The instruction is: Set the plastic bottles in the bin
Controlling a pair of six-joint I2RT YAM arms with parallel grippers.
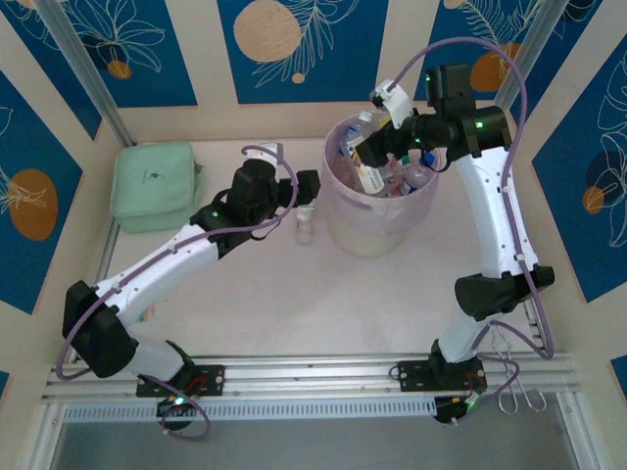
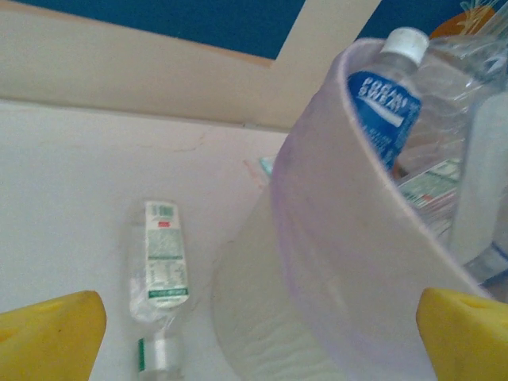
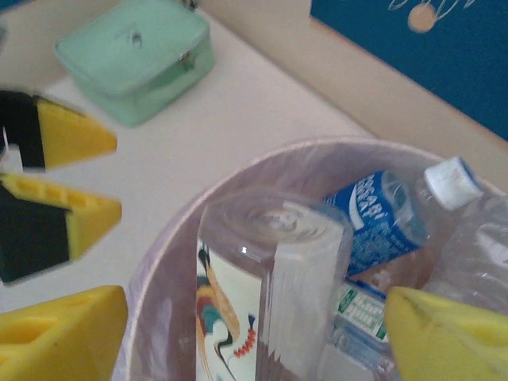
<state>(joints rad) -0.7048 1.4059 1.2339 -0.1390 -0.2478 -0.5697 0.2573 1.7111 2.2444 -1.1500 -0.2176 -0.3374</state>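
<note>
1. the bin (image 1: 345,227) stands on the table (image 1: 294,304), its mouth open upward and several plastic bottles piled inside.
2. the right gripper (image 3: 254,333) hangs over the bin's mouth. its yellow fingers (image 3: 448,337) are spread wide.
3. between those fingers, inside the bin, a clear bottle with a bird picture (image 3: 266,270) stands on end. there is a gap between it and the finger on each side, so it is not gripped.
4. beside that one, deeper in the bin, a blue-labelled bottle (image 3: 373,222) with a white cap leans against the far wall, its cap near the rim. more clear bottles lie under and around it.
5. the left gripper (image 2: 254,341) is high above the table to the left of the bin, outside it. its fingers (image 2: 48,333) are fully apart and hold nothing.
6. one bottle with a green cap (image 2: 159,266) lies flat on the table just left of the bin's wall, not touching it, cap toward the left gripper.
7. a mint-green pouch (image 1: 152,184) sits well to the left of the bin, zipped shut.
</note>
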